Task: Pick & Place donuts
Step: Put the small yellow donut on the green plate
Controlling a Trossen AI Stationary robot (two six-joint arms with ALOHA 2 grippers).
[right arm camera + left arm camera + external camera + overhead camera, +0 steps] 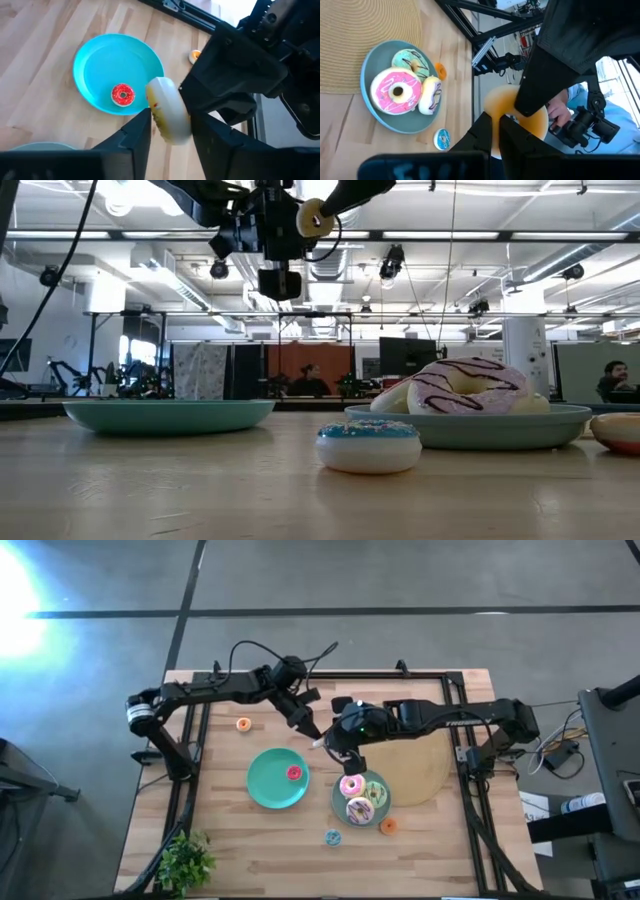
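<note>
Above the table's middle, the left gripper pinches a yellow donut on edge; the right gripper straddles it, fingers closing but apart, directly alongside.

Overhead: left gripper and right gripper meet above the table, between two teal plates.

Three donuts on right plate; one donut on left plate
</note>
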